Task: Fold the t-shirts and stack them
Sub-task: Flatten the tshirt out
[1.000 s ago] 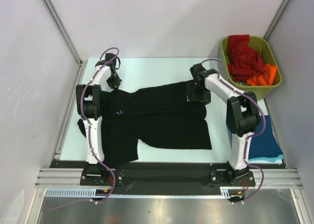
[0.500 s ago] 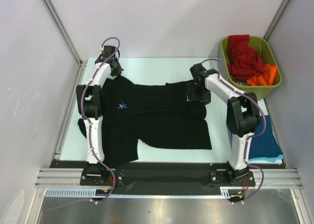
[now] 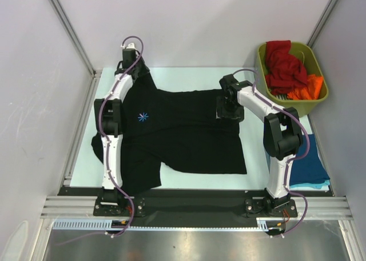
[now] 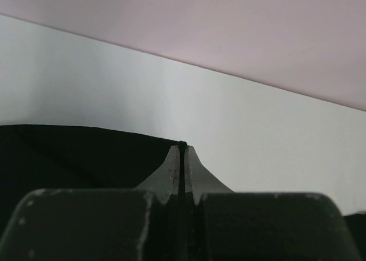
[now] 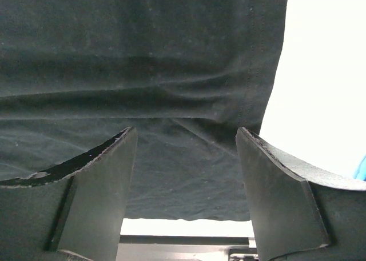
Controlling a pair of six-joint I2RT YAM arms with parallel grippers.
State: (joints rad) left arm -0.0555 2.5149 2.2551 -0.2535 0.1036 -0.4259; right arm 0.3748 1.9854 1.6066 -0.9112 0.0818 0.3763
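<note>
Black cloth is pinched in my left pincer (image 4: 182,153): its fingers are pressed together on a thin edge of the black t-shirt (image 3: 189,138), up at the far-left corner of the counter (image 3: 183,78). My right pincer (image 5: 186,136) gapes wide with nothing between the fingers, low over the shirt's right edge; can't tell if it touches. Black cloth covers most of that wrist view. The shirt lies spread across the middle of the counter, wrinkled, with its light-blue starburst print (image 3: 142,117) face up beside my left arm. An olive-green bin (image 3: 306,105) at far right holds a red t-shirt (image 3: 281,64) and an orange t-shirt (image 3: 306,88). A blue t-shirt (image 3: 313,168) lies folded at near right, beside my right arm.
</note>
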